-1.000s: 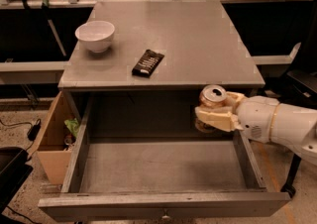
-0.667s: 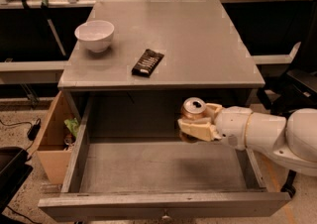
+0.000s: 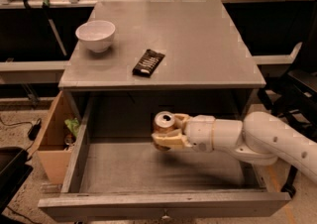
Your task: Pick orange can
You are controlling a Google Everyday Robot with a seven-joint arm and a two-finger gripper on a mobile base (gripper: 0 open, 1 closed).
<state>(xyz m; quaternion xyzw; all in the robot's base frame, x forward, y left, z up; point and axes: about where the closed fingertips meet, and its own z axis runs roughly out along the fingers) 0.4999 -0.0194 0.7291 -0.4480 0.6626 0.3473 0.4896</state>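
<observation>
The orange can is upright with its silver top showing, held in my gripper over the middle of the open drawer. The gripper's pale fingers close around the can's body from the right. The white arm reaches in from the right edge of the view. The can hangs above the drawer floor, just under the front edge of the tabletop.
On the grey tabletop stand a white bowl at the back left and a flat black snack bar wrapper near the front. A cardboard box with green items sits left of the drawer. A chair base stands at the right.
The gripper has carried the can leftward and slightly down, from the drawer's right side to its middle.
</observation>
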